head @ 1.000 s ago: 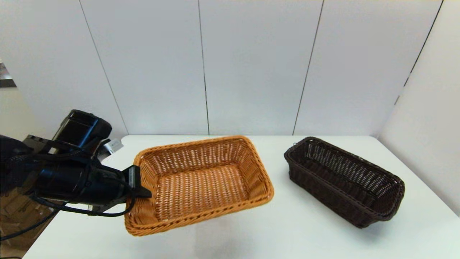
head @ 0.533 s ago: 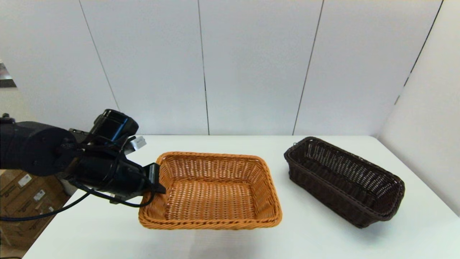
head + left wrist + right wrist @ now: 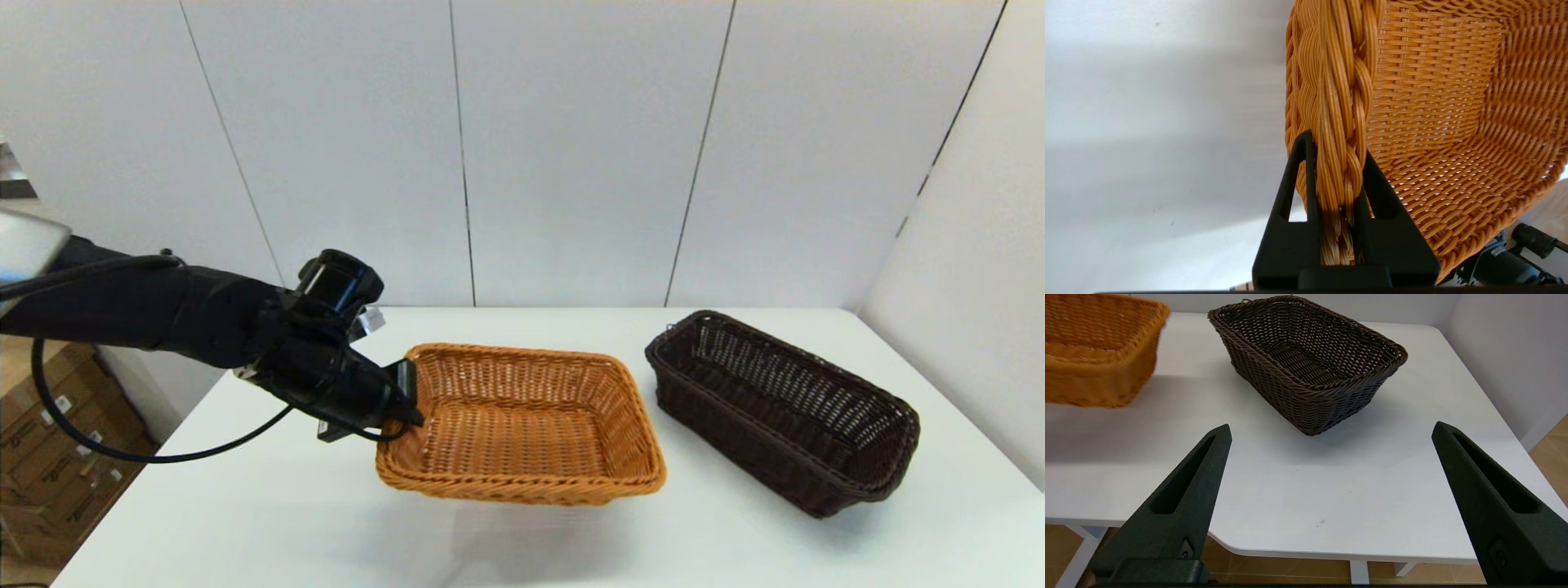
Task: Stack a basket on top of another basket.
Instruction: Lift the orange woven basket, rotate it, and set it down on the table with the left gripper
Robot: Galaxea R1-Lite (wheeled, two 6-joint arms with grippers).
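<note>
The left gripper (image 3: 406,402) has its jaws clamped on the braided rim of the orange-tan rectangular woven wicker basket (image 3: 522,425), carrying it clear of the white surface (image 3: 245,506) at centre frame in the head view, its shadow cast below. The dark brown rectangular open-weave wicker basket (image 3: 784,408) rests at right frame, apart from it. So pickup looks done; lowering and letting go remain. The right gripper (image 3: 1331,457) hangs near the surface's front edge, jaws wide and empty.
</note>
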